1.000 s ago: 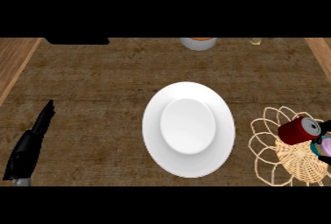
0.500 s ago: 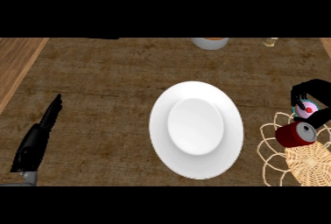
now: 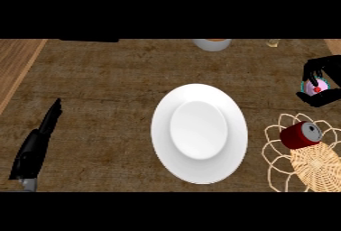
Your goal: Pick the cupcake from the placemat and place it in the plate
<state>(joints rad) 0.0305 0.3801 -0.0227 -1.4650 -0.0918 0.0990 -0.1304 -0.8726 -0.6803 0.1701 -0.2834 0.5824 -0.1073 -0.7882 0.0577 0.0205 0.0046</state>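
A white oval plate (image 3: 198, 133) lies in the middle of the brown counter. To its right sits a woven tan placemat (image 3: 311, 169) at the view's right edge, with a red can (image 3: 300, 135) standing upright on the mat's upper part. My right hand (image 3: 321, 67) is above the mat, near the right edge, with its fingers curled round a pale cupcake (image 3: 318, 87) topped by a red cherry. The cupcake is off the mat and to the upper right of the plate. At the lower left, my left hand (image 3: 36, 146) rests with straight fingers.
A white cup (image 3: 212, 43) stands at the counter's far edge, with a small pale object (image 3: 272, 43) to its right. A dark item (image 3: 90, 39) sits at the far left top. A lighter wooden strip (image 3: 16, 63) runs down the left side.
My right hand has risen from the placemat with the cupcake in it, now farther up the view and apart from the can. The left hand holds its pose.
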